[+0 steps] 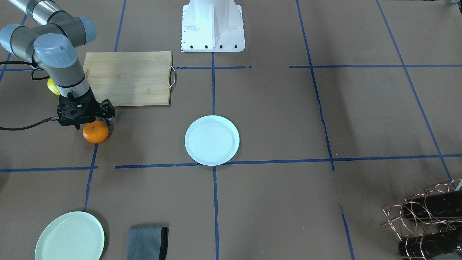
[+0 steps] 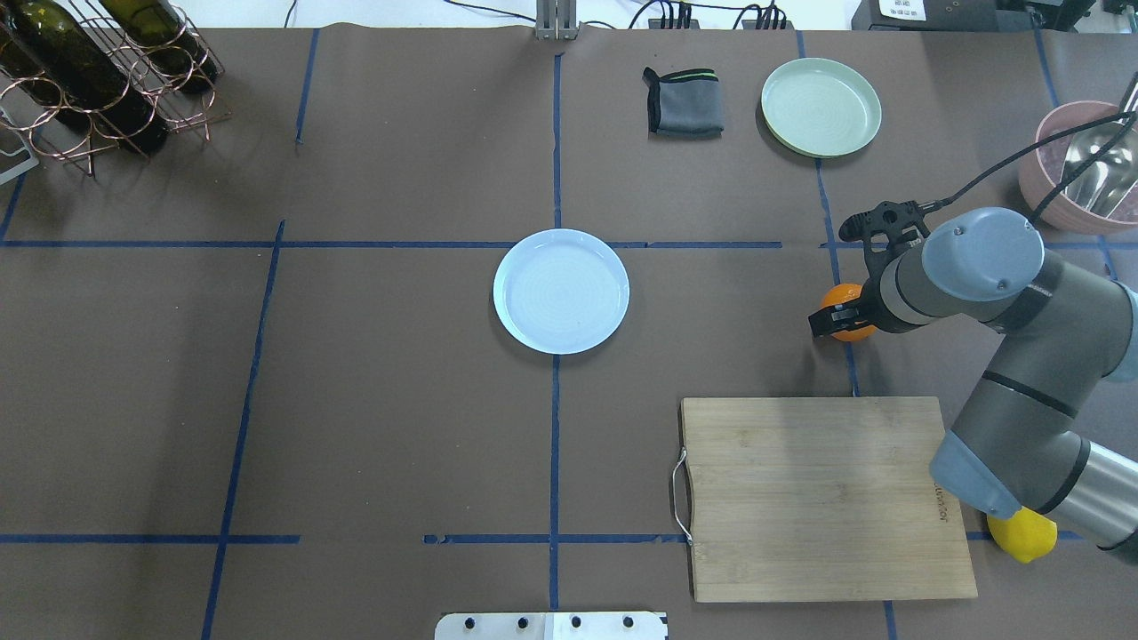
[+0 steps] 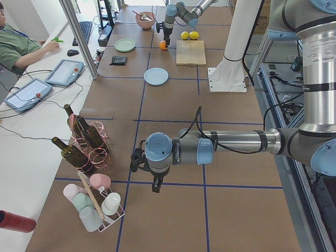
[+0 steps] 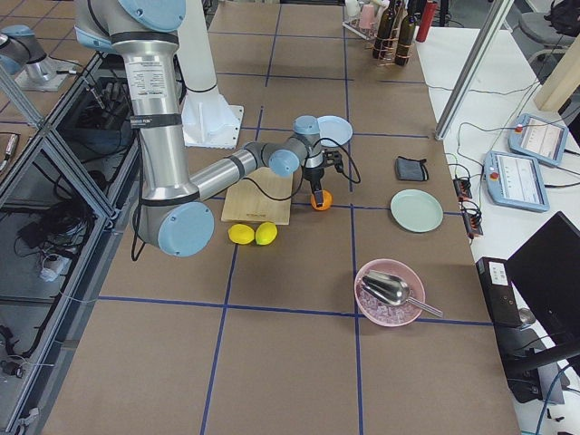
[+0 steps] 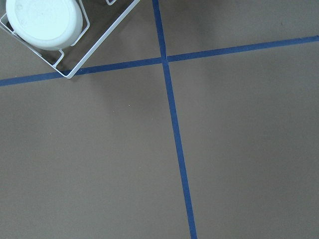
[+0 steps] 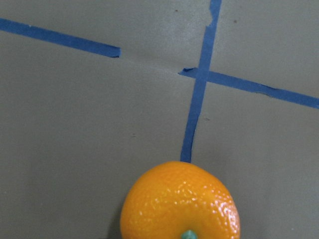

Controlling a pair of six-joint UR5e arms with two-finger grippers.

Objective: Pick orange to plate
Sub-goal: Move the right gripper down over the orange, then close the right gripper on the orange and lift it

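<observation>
Looks like the grab step: right claw (image 1: 92, 124) hanging straight over the small round bright-orange fruit (image 1: 95, 132) just beyond the wooden cutting board's (image 1: 128, 77) far edge, straddling it for a pinch, not squeezing yet. Left claw (image 3: 155, 185) nowhere near the board, wide open. Count-wise: one orange, two yellow lemons (image 4: 241, 234) opposite the board's handle, two plates: round bluish-white plate (image 1: 212, 140) handle-side as the target, pale mint-green plate (image 1: 70, 236) farther off.

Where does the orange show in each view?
Front-facing: orange at left, below the cutting board.
Overhead: orange at right, above the board.
Exterior left: orange top centre, left of board.
Exterior right: orange centre, right of board.
Left wrist: not in view.
Right wrist: orange bottom centre.
Landmark: cutting board, in the four exterior views.
</observation>
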